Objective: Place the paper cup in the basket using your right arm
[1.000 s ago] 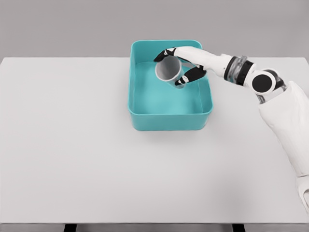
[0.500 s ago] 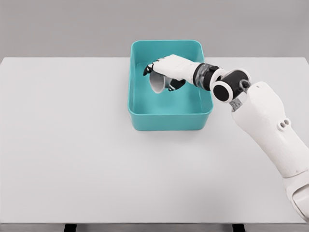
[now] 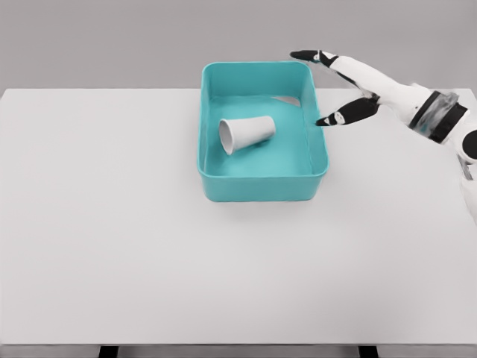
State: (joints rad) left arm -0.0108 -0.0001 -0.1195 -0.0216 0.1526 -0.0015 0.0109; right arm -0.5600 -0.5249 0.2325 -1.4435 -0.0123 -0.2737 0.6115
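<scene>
We see big white table (image 3: pixel 149 253) filling most of frame, edge to edge. Matte top, pretty even soft light, only faint shadows. Plain grey wall (image 3: pixel 97 41) across top strip of frame, totally bare. Along bottom edge, thin dark strip under tabletop with couple black leg stubs (image 3: pixel 109 351) at lower left and lower right.

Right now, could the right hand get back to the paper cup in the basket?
Probably yes. The right hand is open beside the basket, and the paper cup lies on its side inside, with nothing covering it.
</scene>
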